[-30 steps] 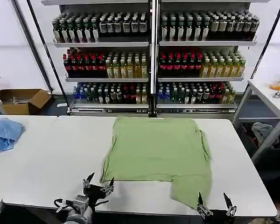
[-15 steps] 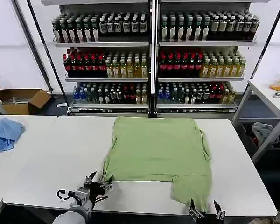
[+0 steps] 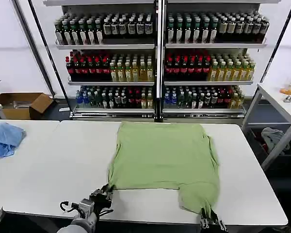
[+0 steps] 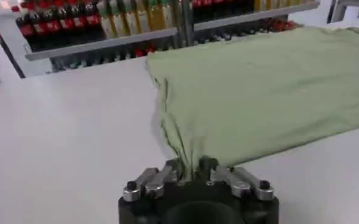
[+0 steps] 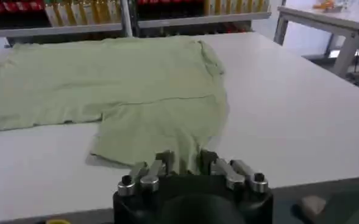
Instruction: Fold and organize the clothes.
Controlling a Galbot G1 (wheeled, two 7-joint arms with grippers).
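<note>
1. The green shirt (image 3: 165,162) is lying flat on the white table (image 3: 53,170), with its plain side up. It is sitting in the middle of the table. One flap is hanging down toward the near right edge.

2. A second ago both grippers were hovering near the table's near edge with their fingers spread wide. Now they have moved in and closed on the cloth.

3. The left gripper (image 3: 105,193) is pinching the near left corner of the shirt. In the left wrist view the left gripper (image 4: 191,171) is squeezing a bunched bit of green cloth between its fingers.

4. The right gripper (image 3: 207,219) is pinching the near right flap at the table edge. In the right wrist view the right gripper (image 5: 188,163) is clamping the hem between its fingers.

5. The shirt itself is looking almost the same as before. Only the two pinched spots are puckering a little.

6. This seems to mean the grabbing step is done. The next step is probably lifting the near edge and carrying it to the far side to make a fold.

7. A blue cloth (image 3: 5,138) is lying far off on the left. A shelf of bottles (image 3: 157,63) is standing behind the table.
</note>
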